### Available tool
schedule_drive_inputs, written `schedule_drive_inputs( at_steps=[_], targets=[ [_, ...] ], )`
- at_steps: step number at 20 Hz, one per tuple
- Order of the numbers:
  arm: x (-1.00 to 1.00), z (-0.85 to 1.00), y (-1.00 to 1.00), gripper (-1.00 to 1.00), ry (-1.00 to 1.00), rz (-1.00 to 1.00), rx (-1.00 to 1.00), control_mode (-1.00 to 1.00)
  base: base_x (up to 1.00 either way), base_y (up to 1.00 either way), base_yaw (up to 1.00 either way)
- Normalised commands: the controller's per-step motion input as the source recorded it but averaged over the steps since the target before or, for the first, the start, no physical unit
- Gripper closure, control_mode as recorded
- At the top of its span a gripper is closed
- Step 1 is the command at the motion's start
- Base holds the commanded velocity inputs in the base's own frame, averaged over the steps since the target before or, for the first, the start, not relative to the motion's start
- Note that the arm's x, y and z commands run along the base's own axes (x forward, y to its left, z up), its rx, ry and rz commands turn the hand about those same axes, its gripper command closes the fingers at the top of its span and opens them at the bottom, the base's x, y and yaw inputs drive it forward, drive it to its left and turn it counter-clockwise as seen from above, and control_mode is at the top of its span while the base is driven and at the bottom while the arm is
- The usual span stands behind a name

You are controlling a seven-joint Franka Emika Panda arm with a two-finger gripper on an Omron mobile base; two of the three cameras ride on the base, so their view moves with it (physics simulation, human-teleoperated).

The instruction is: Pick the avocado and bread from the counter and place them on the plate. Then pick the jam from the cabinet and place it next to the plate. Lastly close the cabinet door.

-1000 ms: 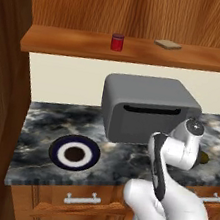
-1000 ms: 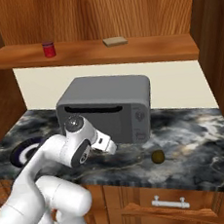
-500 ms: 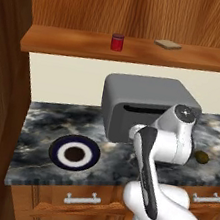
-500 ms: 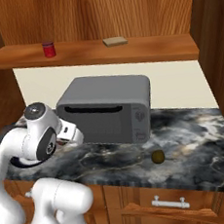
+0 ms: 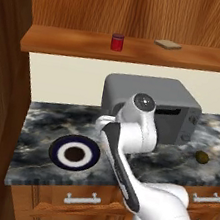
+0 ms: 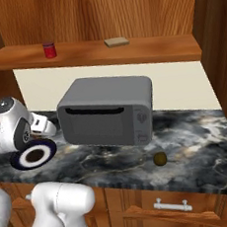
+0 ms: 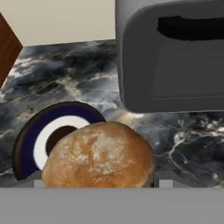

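Observation:
A round brown bread roll fills the space between my gripper's two fingertips, and the gripper is shut on it. The roll hangs above the counter, just right of the navy-rimmed plate, which lies bare on the counter's left part. The dark green avocado rests on the counter right of the grey oven. A red jam jar stands on the cabinet shelf above, and the cabinet stands open.
A grey toaster oven stands at the back of the counter, close to my hand. A flat tan slab lies on the shelf right of the jar. Wooden drawers run under the counter.
My arm has swung left across the front of the toaster oven, from near the avocado's side to beside the plate. The avocado, jar and plate stayed put.

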Motion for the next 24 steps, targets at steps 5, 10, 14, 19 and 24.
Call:
schedule_drive_inputs(
  at_steps=[5, 10, 14, 19, 24],
  targets=[
    [0.47, -0.39, 0.97, 1.00, 0.08, 0.02, 0.01, -1.00, 0.00, 0.00, 0.00],
    [0.17, -0.75, 0.55, 1.00, 0.00, 0.01, 0.02, -1.00, 0.00, 0.00, 0.00],
    [0.24, -0.70, 0.35, 1.00, 0.00, 0.00, 0.00, -1.00, 0.00, 0.00, 0.00],
    [0.41, -0.56, 0.17, 1.00, 0.00, 0.00, 0.00, -1.00, 0.00, 0.00, 0.00],
    [0.32, -0.35, 0.10, -1.00, 0.00, 0.00, 0.00, -1.00, 0.00, 0.00, 0.00]
  ],
)
